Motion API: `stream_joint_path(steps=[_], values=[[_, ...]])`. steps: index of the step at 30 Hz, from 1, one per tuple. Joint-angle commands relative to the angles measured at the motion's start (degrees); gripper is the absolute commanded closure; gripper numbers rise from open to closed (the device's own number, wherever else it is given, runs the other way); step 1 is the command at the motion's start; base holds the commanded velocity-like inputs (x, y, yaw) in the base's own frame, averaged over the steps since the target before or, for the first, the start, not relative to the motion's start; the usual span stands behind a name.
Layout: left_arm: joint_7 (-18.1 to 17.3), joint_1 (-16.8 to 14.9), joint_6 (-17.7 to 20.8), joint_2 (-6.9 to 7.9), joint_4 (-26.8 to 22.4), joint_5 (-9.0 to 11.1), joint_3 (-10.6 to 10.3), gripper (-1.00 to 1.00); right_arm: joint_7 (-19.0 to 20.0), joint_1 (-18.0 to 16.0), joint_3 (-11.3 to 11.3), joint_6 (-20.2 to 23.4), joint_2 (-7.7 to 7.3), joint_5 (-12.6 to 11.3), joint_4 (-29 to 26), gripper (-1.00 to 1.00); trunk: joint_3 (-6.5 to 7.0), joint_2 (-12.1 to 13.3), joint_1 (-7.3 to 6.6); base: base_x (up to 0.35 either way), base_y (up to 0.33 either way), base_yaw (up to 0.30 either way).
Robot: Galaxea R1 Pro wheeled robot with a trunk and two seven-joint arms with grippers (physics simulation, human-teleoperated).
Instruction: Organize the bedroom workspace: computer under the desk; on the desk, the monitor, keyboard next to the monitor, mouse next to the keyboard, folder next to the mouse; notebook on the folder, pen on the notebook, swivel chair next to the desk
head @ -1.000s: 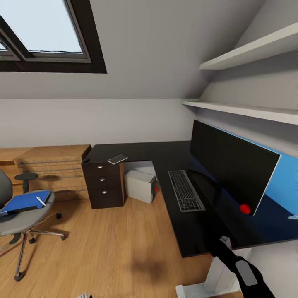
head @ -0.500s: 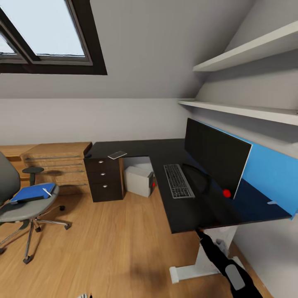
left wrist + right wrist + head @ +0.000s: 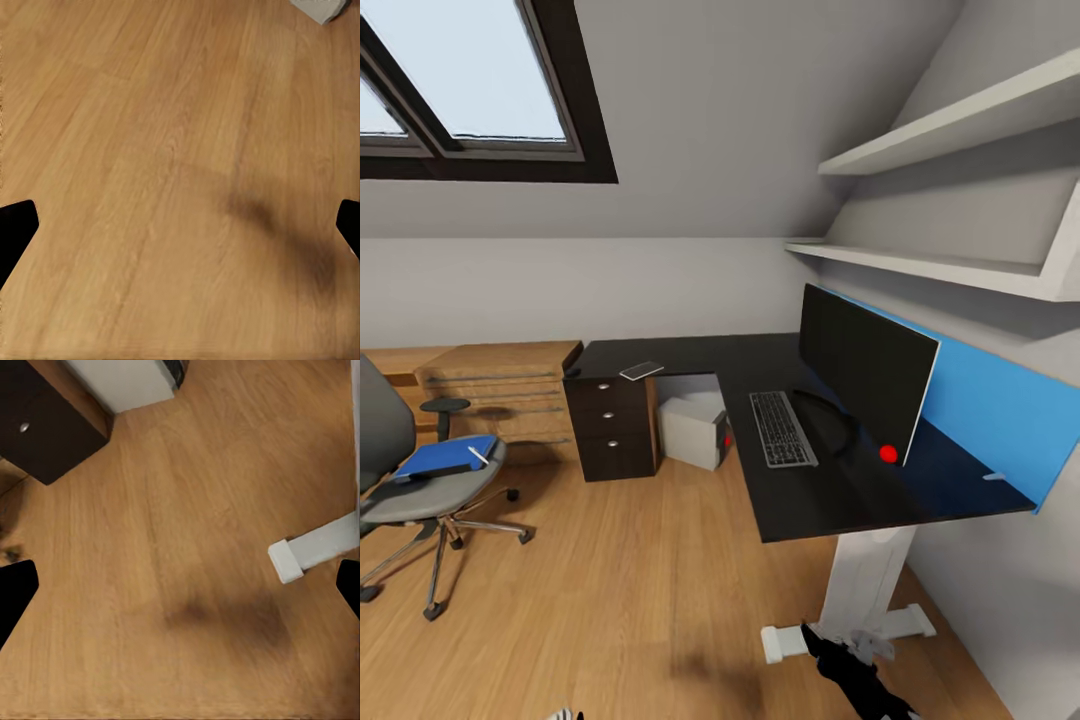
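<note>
The black desk (image 3: 690, 352) runs along the right wall. On it stand the wide monitor (image 3: 860, 380) and, in front of it, the keyboard (image 3: 781, 428). The notebook (image 3: 643, 371) lies on the desk's far corner above the drawers (image 3: 610, 428), with a small dark mouse (image 3: 572, 372) at the corner's edge. The white computer (image 3: 695, 430) sits under the desk. At the left stands the swivel chair (image 3: 420, 495), carrying the blue folder (image 3: 445, 458) and the pen (image 3: 478, 453). My left gripper (image 3: 180, 232) and right gripper (image 3: 180, 589) both hang open over bare wood floor.
A light wooden drawer chest (image 3: 500, 400) stands left of the desk. A blue wall panel (image 3: 980, 410) and two shelves (image 3: 920, 265) sit behind the monitor. The desk's white pedestal foot (image 3: 315, 547) lies near my right gripper. My right arm (image 3: 855, 670) is low by the pedestal.
The whole view has pulled back from the desk, so the camera has moved. My right arm has dropped from beside the desk edge to the bottom of the picture.
</note>
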Motion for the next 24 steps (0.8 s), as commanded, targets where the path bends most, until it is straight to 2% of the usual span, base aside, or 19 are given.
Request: stream_joint_path(steps=[1, 3, 4, 5, 6, 9, 11, 13, 15, 18, 24], values=[[0.1, 0.0, 0.0, -0.03, 0.3, 0.3, -0.1, -1.00, -1.9, 0.0, -0.5, -0.6, 0.02, 1.5, 1.3, -1.00, 0.12, 0.4, -0.23, -0.007, -0.003, 0.000], [0.2, 0.0, 0.1, -0.01, 0.9, 0.3, -0.1, -1.00, -5.3, 0.0, -0.5, -0.9, 0.01, 2.3, 2.5, -1.00, 0.48, 1.2, -0.67, -0.005, -0.002, 0.000], [0.2, 0.0, 0.2, -0.01, 1.4, 0.3, -0.2, -1.00, -9.6, 0.0, -0.5, -1.1, 0.03, 2.7, 3.5, -1.00, 0.66, 1.6, -0.89, -0.003, -0.001, 0.000], [0.2, 0.0, 0.2, -0.02, 1.6, 0.3, -0.2, -1.00, -12.1, 0.0, -0.5, -1.2, 0.04, 2.9, 3.9, -1.00, 0.84, 2.0, -1.11, -0.002, -0.001, 0.000], [0.3, 0.0, 0.3, -0.01, 1.9, 0.3, -0.2, -1.00, -17.4, 0.0, -0.5, -1.3, 0.11, 3.1, 4.5, -1.00, 1.02, 2.4, -1.33, -0.002, -0.001, 0.000], [0.3, 0.0, 0.9, -0.02, 2.2, 0.2, -0.2, -1.00, -25.7, 0.0, -0.5, -1.8, 0.48, 3.5, 5.2, -1.00, 1.56, 3.6, -1.99, 0.000, 0.000, 0.000], [0.4, 0.0, 1.8, 0.02, 2.4, 0.2, -0.2, -1.00, -28.3, 0.0, -0.4, -2.5, 1.22, 4.0, 5.4, -1.00, 1.92, 4.4, -2.43, 0.000, 0.000, 0.000], [0.4, 0.0, 2.5, 0.08, 2.4, 0.3, -0.2, -1.00, -29.0, 0.0, -0.3, -3.4, 1.86, 4.7, 5.5, -1.00, 2.28, 5.2, -2.86, 0.000, 0.000, 0.000], [0.4, 0.0, 3.3, 0.17, 2.6, 0.3, -0.2, -1.00, -29.6, 0.0, -0.2, -6.3, 3.25, 6.6, 5.6, -1.00, 2.64, 6.0, -3.30, 0.000, 0.000, 0.000], [0.4, 0.0, 3.5, 0.30, 3.5, 0.3, -0.1, -1.00, -29.9, 0.0, -0.2, -9.1, 4.37, 7.9, 6.5, -1.00, 3.14, 7.2, -3.96, 0.000, 0.000, 0.054], [0.2, 0.0, 3.6, 1.54, 5.6, 0.3, -0.1, -1.00, -30.2, 0.0, -0.2, -11.2, 5.38, 8.8, 8.3, -1.00, 4.06, 9.6, -5.28, 0.000, 0.000, 0.196]])
